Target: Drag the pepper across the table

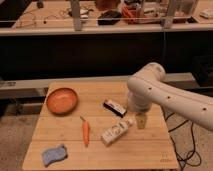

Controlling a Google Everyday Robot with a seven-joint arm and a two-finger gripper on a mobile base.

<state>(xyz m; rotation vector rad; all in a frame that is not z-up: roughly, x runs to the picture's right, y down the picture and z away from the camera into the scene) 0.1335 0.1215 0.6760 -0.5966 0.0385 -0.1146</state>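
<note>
At the left front of the table (150, 152) lies a blue sponge (54, 154), flat and well apart from everything else, so it looks like mere clutter for this job. Behind it a round orange bowl (62, 100) sits upright near the left rear, also off the likely route. The pepper (85, 132) lies flat left of the middle, stem toward the bowl and tip toward the front edge, touching nothing. The bare wood around it gives it room to slide. Just right of it a white bottle (116, 132) lies on its side at a slant, and behind that rests a small dark-and-white packet (115, 107). Both sit between the pepper and the arm, so I judge that a drag to the right would be blocked. Farther right the gripper (141, 120) hangs pointing down beside the bottle's cap end, under the bulky white arm (165, 97), probably poised to reach toward the pepper. Whether it is spread or pressed together I cannot tell.
</note>
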